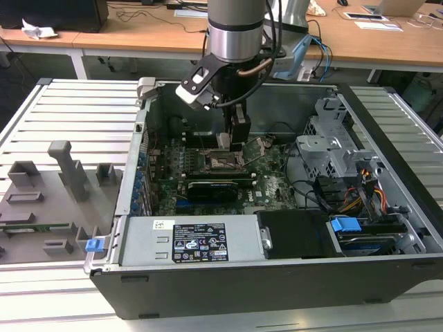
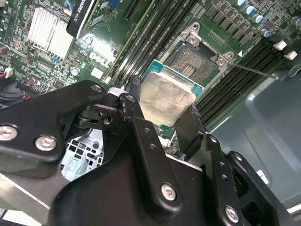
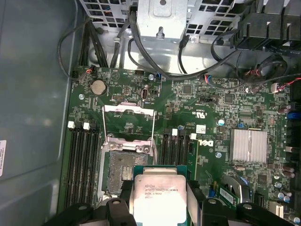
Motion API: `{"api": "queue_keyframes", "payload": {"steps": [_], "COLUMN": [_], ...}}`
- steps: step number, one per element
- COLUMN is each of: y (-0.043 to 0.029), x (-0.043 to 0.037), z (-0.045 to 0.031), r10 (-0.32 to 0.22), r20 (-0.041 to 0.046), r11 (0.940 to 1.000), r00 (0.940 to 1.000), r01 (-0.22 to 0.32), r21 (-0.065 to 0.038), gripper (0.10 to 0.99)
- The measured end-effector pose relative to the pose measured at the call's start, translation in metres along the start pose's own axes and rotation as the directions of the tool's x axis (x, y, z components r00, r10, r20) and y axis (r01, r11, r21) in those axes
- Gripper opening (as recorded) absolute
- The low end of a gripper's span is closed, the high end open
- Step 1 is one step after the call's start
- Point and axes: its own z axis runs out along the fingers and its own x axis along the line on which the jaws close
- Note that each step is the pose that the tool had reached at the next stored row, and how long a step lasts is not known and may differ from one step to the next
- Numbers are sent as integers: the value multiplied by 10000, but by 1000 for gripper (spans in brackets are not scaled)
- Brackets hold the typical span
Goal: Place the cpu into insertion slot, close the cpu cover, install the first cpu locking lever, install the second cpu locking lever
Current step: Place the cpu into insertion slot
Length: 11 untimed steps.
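gripper (image 1: 232, 143): centre of the exterior view, jaws pinched the cpu (image 2: 167, 99)
insertion slot (image 2: 197, 63): uncovered, just beside the cpu
cpu cover (image 3: 128, 109): stood open

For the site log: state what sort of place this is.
Probably a robotics lab or test workshop: an open PC case sits on a slatted metal table, a robot arm reaches into it, its gripper holding a cpu, and wooden desks stand behind.
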Motion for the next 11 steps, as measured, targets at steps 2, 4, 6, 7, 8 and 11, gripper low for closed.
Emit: {"api": "queue_keyframes", "payload": {"steps": [2,4,6,7,8,11], "y": [-1,-2,-4,-4,-5,-7], "x": [0,0,-1,-1,-1,-1], "z": [11,27,39,52,58,79], "r10": [0,0,0,0,0,0], "r20": [0,0,0,0,1,1], "r11": [10000,10000,10000,10000,10000,10000], "r00": [10000,10000,10000,10000,10000,10000], "r01": [0,0,0,0,0,0], "r21": [0,1,1,1,1,1], "gripper": [537,537,537,537,537,537]}}
